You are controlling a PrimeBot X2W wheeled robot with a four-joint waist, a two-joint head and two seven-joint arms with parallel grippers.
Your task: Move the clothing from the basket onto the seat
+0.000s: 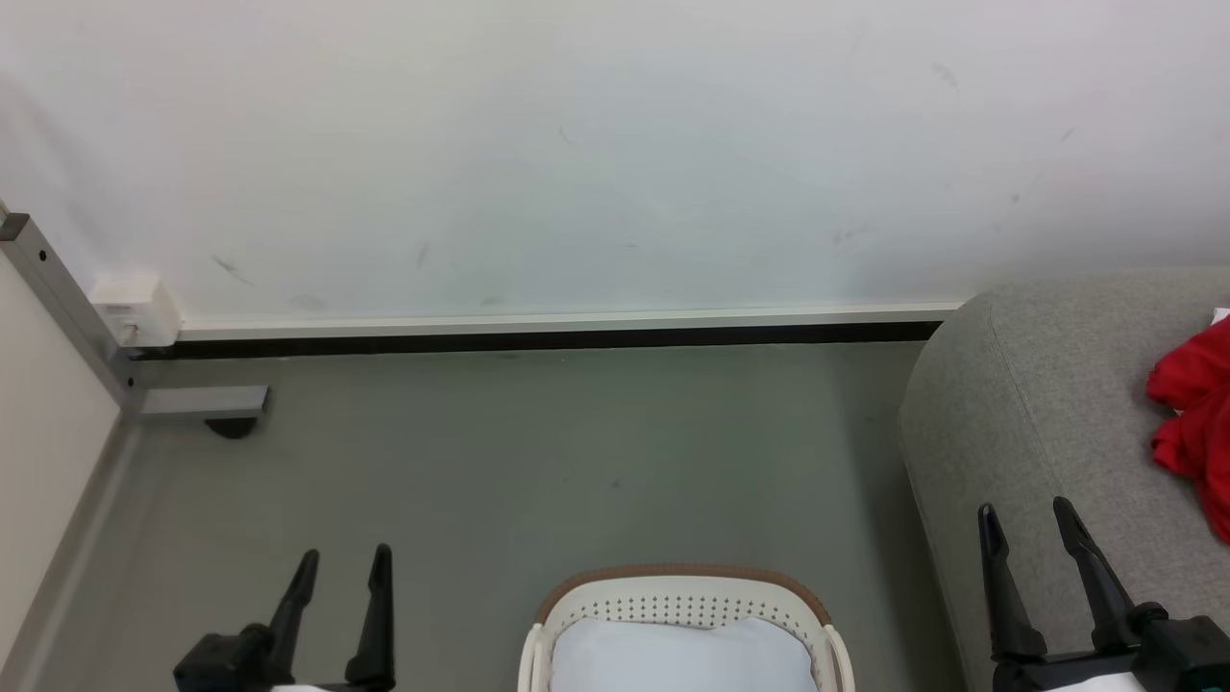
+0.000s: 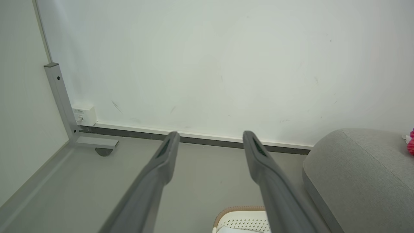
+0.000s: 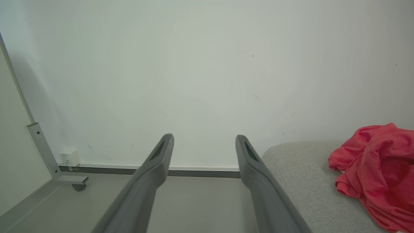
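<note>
Grey floor (image 1: 538, 461) runs to a white wall (image 1: 577, 144) on the far side. Red clothing (image 1: 1196, 423) lies crumpled on the seat (image 1: 1038, 413) at the far right, and the right edge of the head view cuts part of it. The seat is grey and rounded, and its far end comes close to the wall. The basket (image 1: 684, 584) stands on the floor in the near middle, left of the seat and apart from it. Inside the basket there is a pale white surface; I cannot tell if it is cloth or the bottom.

The right gripper (image 1: 1023, 505) hovers over the near left part of the seat, well apart from the clothing. Its fingers stand wide and hold nothing. The left gripper (image 1: 346, 553) hangs over the floor at the near left, beside the basket but not touching it, also wide and empty.

At the far left, a grey metal post (image 1: 58, 288) leans along a side panel, with a small white box (image 1: 135, 308) at the foot of the wall.
</note>
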